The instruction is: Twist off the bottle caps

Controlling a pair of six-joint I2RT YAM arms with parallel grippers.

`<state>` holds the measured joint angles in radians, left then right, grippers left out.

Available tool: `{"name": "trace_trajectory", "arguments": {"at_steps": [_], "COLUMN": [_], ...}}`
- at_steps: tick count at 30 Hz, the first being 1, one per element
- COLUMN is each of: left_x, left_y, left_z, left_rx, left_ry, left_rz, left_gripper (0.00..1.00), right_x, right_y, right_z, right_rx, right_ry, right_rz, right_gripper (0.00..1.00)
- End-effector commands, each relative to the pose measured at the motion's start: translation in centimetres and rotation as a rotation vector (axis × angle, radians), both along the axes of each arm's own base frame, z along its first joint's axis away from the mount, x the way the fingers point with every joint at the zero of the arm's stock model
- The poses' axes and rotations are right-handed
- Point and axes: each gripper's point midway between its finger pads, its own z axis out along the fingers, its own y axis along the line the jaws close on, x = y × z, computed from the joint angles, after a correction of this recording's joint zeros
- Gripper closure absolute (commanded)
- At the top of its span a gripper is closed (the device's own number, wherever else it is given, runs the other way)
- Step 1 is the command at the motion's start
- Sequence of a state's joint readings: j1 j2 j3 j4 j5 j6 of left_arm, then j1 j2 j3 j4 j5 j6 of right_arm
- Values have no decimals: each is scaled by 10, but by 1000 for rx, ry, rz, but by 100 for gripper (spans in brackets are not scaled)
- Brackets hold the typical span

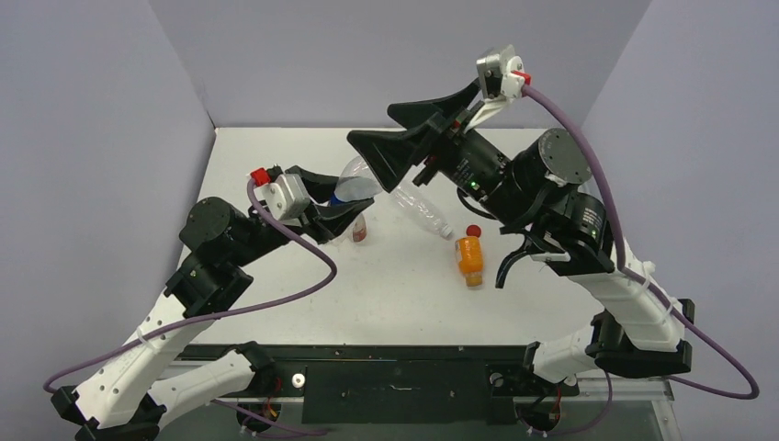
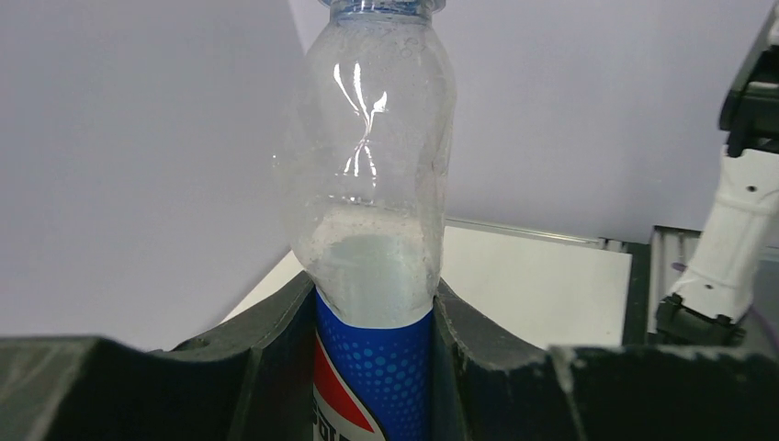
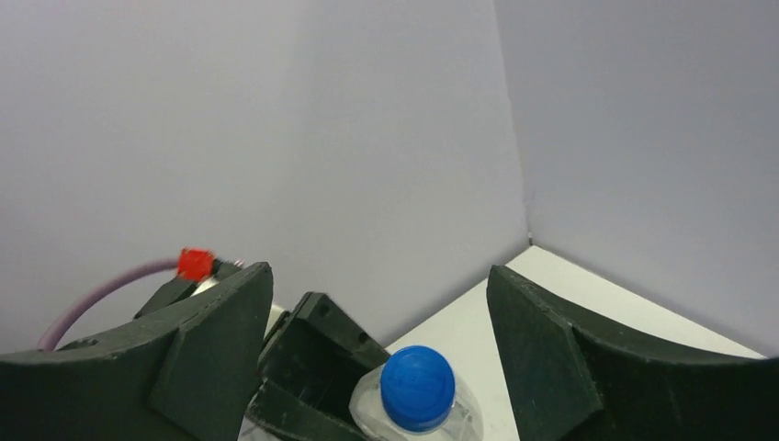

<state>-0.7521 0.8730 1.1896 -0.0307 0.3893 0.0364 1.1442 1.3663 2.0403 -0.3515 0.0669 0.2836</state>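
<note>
Pepsi bottle [image 2: 372,184] in left claw [image 2: 372,317]

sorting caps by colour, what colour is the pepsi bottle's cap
Blue; the cap on the Pepsi bottle shows best in the right wrist view.

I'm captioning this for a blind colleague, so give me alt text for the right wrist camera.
A blue cap sits on a clear bottle, low between the wide-open dark fingers of the right gripper, neither touching it. The left gripper holds the bottle from behind; grey walls and a white table corner fill the rest.
</note>
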Motion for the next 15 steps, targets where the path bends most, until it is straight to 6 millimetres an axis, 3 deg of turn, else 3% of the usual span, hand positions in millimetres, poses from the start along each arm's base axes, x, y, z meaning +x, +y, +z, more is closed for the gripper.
{"name": "trace_trajectory", "arguments": {"at_steps": [1, 7, 15], "left_x": [15, 24, 29], "left_y": [20, 25, 26], "left_z": [27, 26, 24], "left_rx": [-44, -50, -47], "left_ry": [-143, -151, -142], "left_rz": [151, 207, 232], "left_gripper": [100, 100, 100], "right_x": [34, 44, 39], "right_y": [-6, -1, 6], "right_z": [-21, -28, -25], "right_rx": [-72, -79, -43], "right_ry": [103, 127, 129], "right_rz": [-200, -235, -172], "right_gripper": [20, 31, 58]}}
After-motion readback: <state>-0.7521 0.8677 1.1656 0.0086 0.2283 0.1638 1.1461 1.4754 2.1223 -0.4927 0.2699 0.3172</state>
